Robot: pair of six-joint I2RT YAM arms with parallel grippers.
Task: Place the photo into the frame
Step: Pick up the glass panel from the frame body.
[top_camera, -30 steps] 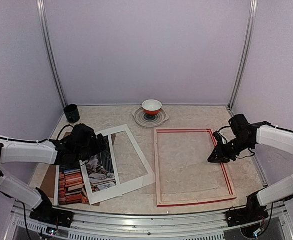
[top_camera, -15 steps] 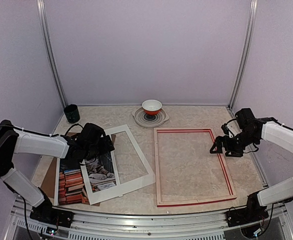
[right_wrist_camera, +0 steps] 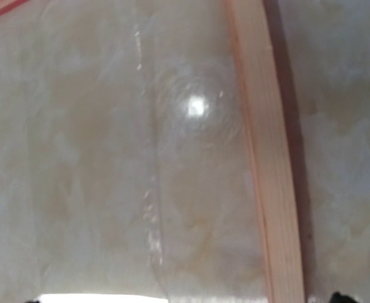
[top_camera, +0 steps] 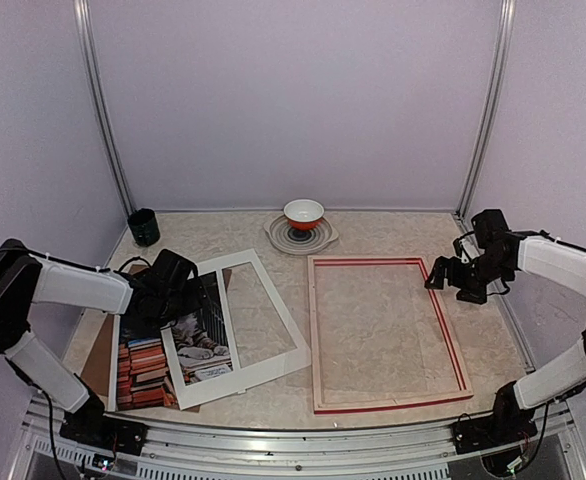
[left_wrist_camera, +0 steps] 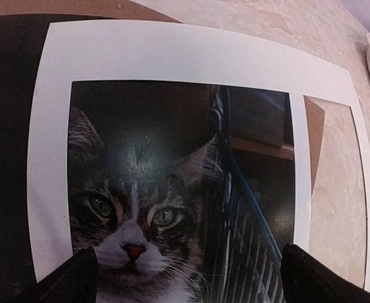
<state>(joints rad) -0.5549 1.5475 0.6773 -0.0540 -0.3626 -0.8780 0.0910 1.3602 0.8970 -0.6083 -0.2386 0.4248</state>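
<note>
The photo [top_camera: 145,368], a grey tabby cat beside reddish books, lies flat at the near left, partly under a tilted white mat [top_camera: 277,300]. My left gripper [top_camera: 198,292] hovers open over the photo's far end. In the left wrist view the cat's face on the photo [left_wrist_camera: 141,208] fills the mat [left_wrist_camera: 49,158] opening, and my left gripper [left_wrist_camera: 188,284] holds nothing. The frame [top_camera: 315,330] lies face down at centre right, pale wood back up. My right gripper [top_camera: 445,276] hangs open above the frame's far right rail [right_wrist_camera: 267,158], over the clear pane [right_wrist_camera: 122,158].
A brown backing board [top_camera: 95,362] sticks out under the photo's left side. At the back stand a dark cup [top_camera: 143,227] and a red and white bowl [top_camera: 303,213] on a grey plate [top_camera: 325,240]. Purple walls enclose the table.
My right gripper has opened and drawn back toward the far right. My left gripper has shifted slightly over the photo's top and stayed open.
</note>
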